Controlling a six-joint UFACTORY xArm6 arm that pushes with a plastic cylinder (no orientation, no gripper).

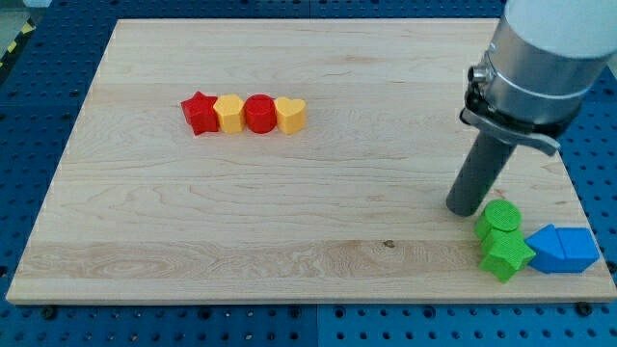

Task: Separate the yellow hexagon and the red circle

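The yellow hexagon (pixel 229 113) and the red circle (pixel 259 113) sit touching side by side in a row at the view's upper left. A red star (pixel 200 113) touches the hexagon's left side and a yellow heart (pixel 291 114) touches the circle's right side. My tip (pixel 467 207) rests on the board at the view's lower right, far to the right of the row and just up-left of a green circle (pixel 501 217).
A green star (pixel 505 254) lies just below the green circle. Two blue blocks (pixel 562 250) sit touching at the board's lower right corner. The wooden board (pixel 289 212) lies on a blue perforated table.
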